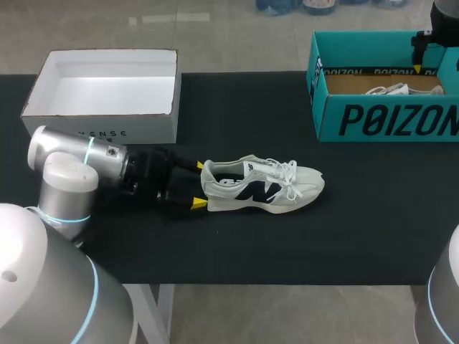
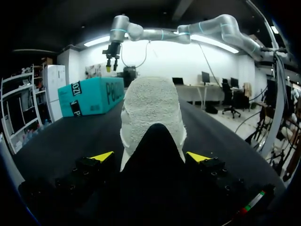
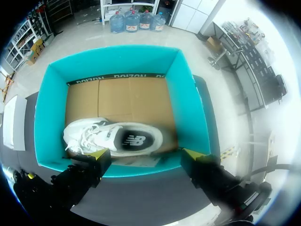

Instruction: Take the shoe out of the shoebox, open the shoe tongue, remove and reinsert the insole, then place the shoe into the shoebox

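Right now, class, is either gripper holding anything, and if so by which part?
Nothing is held. The left gripper is open, its tips flanking the heel of the shoe without clamping it; the right gripper hangs open above the teal shoebox.

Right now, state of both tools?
Left tool: open, fingers either side of the sneaker heel, no clear grip.
Right tool: open, empty, above the teal shoebox.
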`<state>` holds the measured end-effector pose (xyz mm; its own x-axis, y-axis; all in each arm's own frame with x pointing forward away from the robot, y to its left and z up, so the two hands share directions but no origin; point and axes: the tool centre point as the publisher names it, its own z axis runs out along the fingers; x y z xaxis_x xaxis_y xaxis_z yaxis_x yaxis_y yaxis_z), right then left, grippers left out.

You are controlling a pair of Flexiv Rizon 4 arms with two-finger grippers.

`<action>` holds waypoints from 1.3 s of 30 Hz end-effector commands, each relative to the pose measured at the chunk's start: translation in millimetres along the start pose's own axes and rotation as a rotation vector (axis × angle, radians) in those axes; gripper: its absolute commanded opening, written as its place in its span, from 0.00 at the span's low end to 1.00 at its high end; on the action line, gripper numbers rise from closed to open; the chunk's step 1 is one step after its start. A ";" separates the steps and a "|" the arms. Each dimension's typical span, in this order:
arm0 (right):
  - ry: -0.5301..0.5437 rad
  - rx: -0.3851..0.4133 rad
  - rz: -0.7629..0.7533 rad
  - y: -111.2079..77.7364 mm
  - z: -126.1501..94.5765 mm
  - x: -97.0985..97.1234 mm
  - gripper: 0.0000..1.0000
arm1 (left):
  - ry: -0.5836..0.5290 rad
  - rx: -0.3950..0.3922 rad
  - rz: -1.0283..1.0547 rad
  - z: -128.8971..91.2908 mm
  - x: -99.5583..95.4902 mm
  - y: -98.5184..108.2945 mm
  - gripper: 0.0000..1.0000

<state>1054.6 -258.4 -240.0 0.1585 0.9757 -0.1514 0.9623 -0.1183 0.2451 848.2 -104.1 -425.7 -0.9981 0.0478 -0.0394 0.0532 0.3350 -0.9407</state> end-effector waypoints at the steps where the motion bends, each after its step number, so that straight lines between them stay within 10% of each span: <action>1: -0.001 -0.003 0.001 -1.2 -0.1 -0.2 1.00 | -0.004 0.007 -0.005 7.1 -0.7 4.8 1.00; 39: -0.001 -0.003 0.001 -1.2 -0.1 -0.2 1.00 | -0.024 0.033 -0.042 19.3 -3.0 15.7 1.00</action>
<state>1054.6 -258.4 -240.0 0.1585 0.9757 -0.1514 0.9623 -0.1183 0.2451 849.1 -114.3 -442.2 -0.9998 0.0168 -0.0062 0.0110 0.3039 -0.9526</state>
